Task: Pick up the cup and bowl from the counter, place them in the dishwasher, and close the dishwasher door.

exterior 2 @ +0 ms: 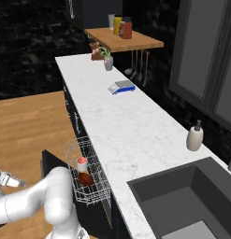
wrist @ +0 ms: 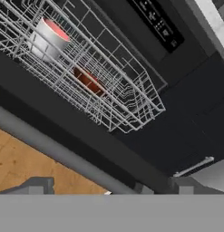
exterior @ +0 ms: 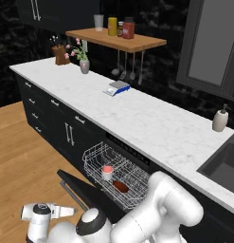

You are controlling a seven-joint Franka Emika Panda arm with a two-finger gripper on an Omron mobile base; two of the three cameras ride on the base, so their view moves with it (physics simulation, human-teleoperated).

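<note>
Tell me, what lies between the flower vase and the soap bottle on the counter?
A small blue-and-grey scale lies between the vase and the soap bottle; otherwise bare counter, seen in both base views.

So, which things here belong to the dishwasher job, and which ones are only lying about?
Job:
- cup, in the wire rack
- bowl, in the rack beside it
- dishwasher
- dishwasher door, down
- counter

Lying about:
- soap bottle
- scale
- flower vase
- shelf jars
- sink
</note>
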